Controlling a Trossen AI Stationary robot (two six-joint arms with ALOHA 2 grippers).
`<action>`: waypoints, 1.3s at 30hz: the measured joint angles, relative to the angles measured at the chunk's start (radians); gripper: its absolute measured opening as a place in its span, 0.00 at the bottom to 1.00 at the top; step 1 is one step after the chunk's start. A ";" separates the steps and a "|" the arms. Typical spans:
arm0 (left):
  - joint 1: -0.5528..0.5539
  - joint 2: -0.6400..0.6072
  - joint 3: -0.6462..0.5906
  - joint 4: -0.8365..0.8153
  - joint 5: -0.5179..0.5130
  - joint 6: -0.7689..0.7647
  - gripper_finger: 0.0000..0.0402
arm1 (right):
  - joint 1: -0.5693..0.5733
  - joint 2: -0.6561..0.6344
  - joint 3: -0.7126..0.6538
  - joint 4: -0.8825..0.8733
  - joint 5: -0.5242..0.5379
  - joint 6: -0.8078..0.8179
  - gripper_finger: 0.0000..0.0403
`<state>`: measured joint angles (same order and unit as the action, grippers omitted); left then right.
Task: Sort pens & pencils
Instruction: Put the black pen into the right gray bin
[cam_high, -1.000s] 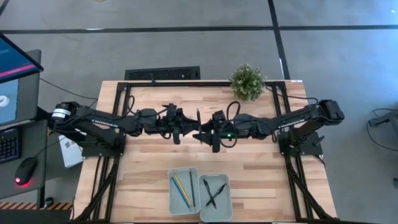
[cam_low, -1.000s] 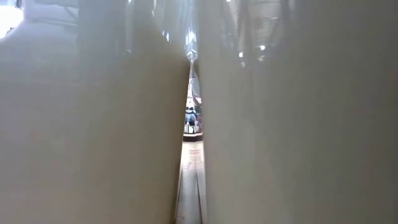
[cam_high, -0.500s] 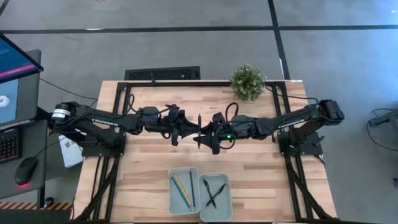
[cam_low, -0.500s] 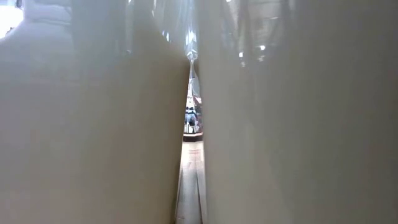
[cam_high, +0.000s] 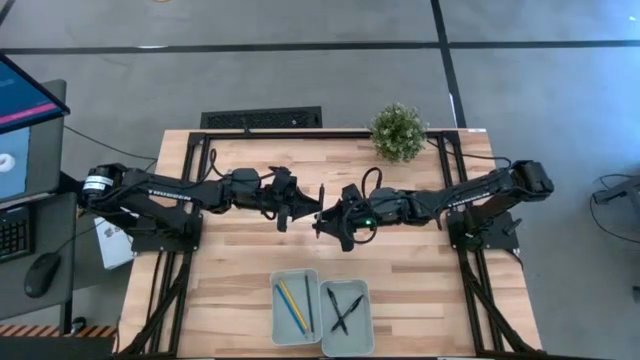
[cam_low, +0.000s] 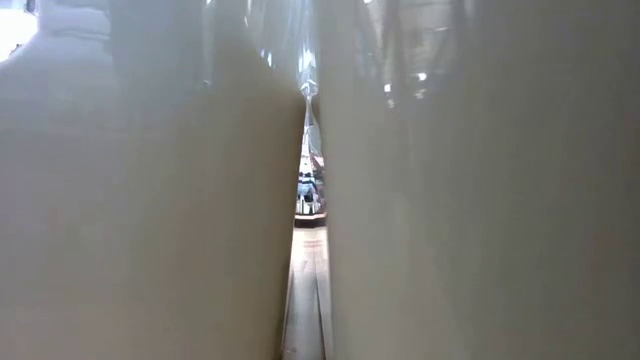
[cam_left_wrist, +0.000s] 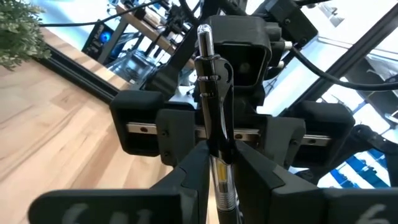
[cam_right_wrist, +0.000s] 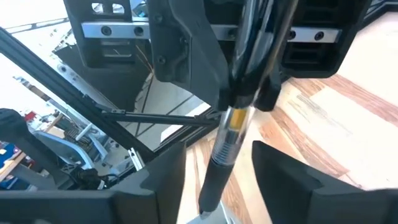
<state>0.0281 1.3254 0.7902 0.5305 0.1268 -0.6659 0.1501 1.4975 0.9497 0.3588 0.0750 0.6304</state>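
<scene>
My left gripper (cam_high: 312, 208) is shut on a black pen (cam_left_wrist: 214, 112) above the middle of the table. The pen also shows in the high view (cam_high: 321, 194) and the right wrist view (cam_right_wrist: 227, 134). My right gripper (cam_high: 324, 222) faces the left one and is open. Its two fingers (cam_right_wrist: 161, 180) stand on either side of the pen's grip end without touching it. A left tray (cam_high: 296, 305) holds the yellow and light blue pencils and one dark stick. A right tray (cam_high: 347, 315) holds two crossed black pens. My left gripper pinches the pen's barrel near its middle (cam_left_wrist: 219, 152) between its two fingers. The fingers come level from the table's left and lie across the pen. The pen is lifted clear of the table, its clip end (cam_left_wrist: 205, 43) sticking out on one side and its grip end (cam_right_wrist: 214, 168) on the other.
A small potted plant (cam_high: 398, 132) stands at the table's far edge. The two trays sit at the near edge and their walls (cam_low: 150, 200) block almost all of the low view. Bare wood lies to the left and right of the trays.
My left gripper has held the pen nearly in place. My right gripper has also stayed nearly in place, so the two grippers now stand about as close together around the pen as before.
</scene>
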 joint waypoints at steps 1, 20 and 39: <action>0.000 0.000 0.000 0.000 0.000 0.000 0.12 | -0.002 0.000 0.000 0.000 0.000 0.000 0.49; -0.001 0.000 0.000 0.006 -0.008 0.028 0.12 | -0.002 0.000 -0.001 -0.003 0.000 0.001 0.18; 0.000 0.001 0.000 0.062 -0.071 0.077 0.27 | -0.002 0.000 -0.001 0.002 -0.002 0.015 0.17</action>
<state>0.0283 1.3262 0.7898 0.5924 0.0555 -0.5893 0.1482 1.4975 0.9489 0.3612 0.0725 0.6456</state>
